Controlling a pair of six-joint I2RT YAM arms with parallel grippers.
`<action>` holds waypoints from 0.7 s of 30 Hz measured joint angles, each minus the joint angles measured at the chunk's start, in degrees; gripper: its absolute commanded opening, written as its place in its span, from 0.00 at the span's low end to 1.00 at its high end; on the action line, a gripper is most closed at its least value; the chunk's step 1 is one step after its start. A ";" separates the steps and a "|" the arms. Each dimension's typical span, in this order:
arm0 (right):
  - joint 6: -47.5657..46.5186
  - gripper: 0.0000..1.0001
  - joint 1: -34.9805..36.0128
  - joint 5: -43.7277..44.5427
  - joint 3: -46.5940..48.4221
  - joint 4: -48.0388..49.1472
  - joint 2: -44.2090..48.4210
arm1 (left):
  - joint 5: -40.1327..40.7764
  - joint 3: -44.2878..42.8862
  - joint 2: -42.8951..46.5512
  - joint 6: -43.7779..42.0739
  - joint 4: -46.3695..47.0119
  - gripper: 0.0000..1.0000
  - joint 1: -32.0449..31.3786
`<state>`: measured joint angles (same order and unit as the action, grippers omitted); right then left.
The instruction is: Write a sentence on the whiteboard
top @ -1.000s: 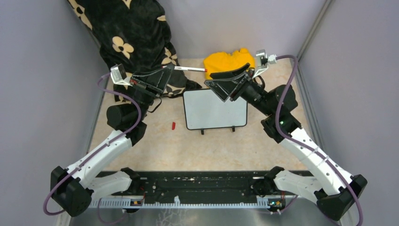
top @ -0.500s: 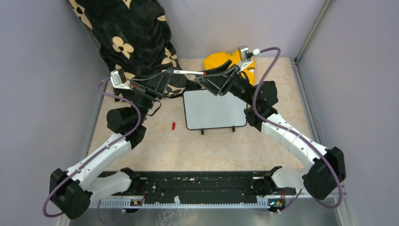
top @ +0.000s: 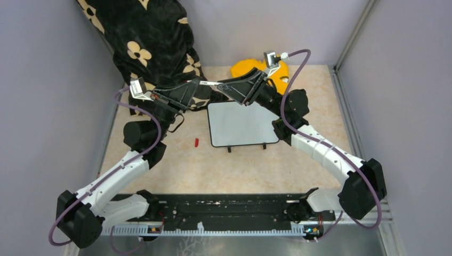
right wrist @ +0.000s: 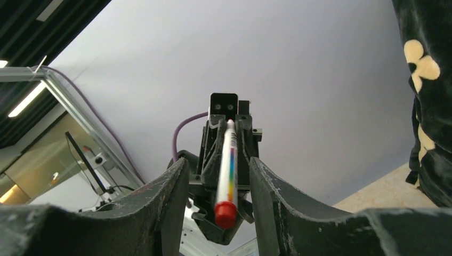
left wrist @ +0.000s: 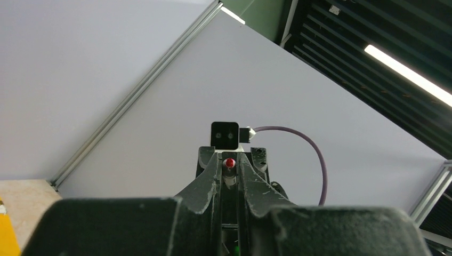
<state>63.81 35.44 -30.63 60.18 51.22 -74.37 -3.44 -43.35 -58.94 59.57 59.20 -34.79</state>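
Near edge: arm bases at 6 o'clock of the table (top: 240,170), nothing of the task there. Moving up, a small red piece (top: 196,142) lies on the table at 8 o'clock of the whiteboard (top: 242,124), apart from it. We can't tell if it's a cap. The whiteboard lies flat mid-table, long axis 9-to-3, feet toward us. Its face is blank with no sentence on it, so we judge writing hasn't started.

Just beyond the board's far edge the two grippers meet tip to tip in the air. The left gripper (top: 198,82) is clamped in a narrow pinch on the marker (top: 209,83), which runs straight out along its fingers. The marker's long axis lies 9-to-3, red end pointing to 3, into the right gripper (top: 222,85). In the right wrist view its jaws stand about half open, one on either side of the red end. A gap shows on both sides, so it has hold of nothing.

Relation that matters: the marker sits between the right jaws and in line with them. We judge the next move needs only a squeeze, then a release by the left gripper. From the marker the whiteboard is at 5 o'clock and lower. The right arm is the nearer one; its forearm crosses the board's right edge.

Further back: yellow garment (top: 241,68) at 12 o'clock of the board, behind the right gripper. Black flower-print fabric (top: 149,37) hangs at 10 o'clock in the far left corner.
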 measured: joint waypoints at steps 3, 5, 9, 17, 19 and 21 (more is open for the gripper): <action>0.83 0.45 0.00 0.07 0.02 0.57 -0.37 | -0.02 0.00 -0.46 -0.26 -1.31 0.00 0.00; 1.38 0.44 0.00 0.09 0.26 0.63 -0.83 | -0.02 0.00 -0.74 -0.33 -2.01 0.00 0.00; 1.97 0.43 0.00 0.09 0.31 0.59 -1.18 | -0.02 0.00 -0.81 -0.59 -2.86 0.00 0.00; 1.97 0.37 -0.11 0.35 0.31 -1.62 -1.18 | 0.04 -0.02 -0.48 -1.29 -4.83 0.00 0.00; 1.90 0.35 -0.11 0.52 0.31 -2.19 -1.18 | 0.04 -0.04 -0.48 -1.33 -5.27 0.00 0.00; 1.86 0.33 -0.11 0.59 0.31 -2.67 -1.18 | 0.04 -0.07 -0.48 -1.33 -5.53 0.00 0.00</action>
<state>65.67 35.33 -30.04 60.49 48.56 -75.55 -3.40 -43.42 -59.42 58.24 53.67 -34.79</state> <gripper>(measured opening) 0.360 0.153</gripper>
